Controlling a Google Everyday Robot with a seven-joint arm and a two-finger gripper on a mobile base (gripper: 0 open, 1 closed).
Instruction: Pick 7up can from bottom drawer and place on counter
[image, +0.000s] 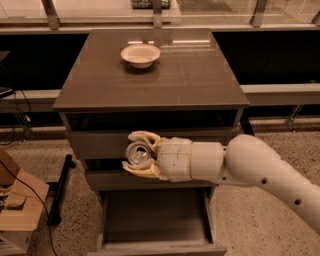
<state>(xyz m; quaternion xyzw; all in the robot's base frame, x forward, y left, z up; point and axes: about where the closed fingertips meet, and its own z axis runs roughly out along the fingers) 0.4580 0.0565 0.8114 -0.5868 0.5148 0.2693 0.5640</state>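
Note:
My gripper (138, 153) is shut on the 7up can (138, 153), a small silvery can whose round pull-tab top faces the camera. It holds the can in the air in front of the upper drawer fronts, above the bottom drawer (156, 220), which is pulled open and shows a bare floor. The glossy grey-brown counter (190, 75) lies above and behind the can. My white arm reaches in from the lower right.
A shallow cream-white bowl (140, 54) sits on the back left of the counter. A cardboard box (17, 210) and cables stand on the floor at left. A glass railing runs behind the cabinet.

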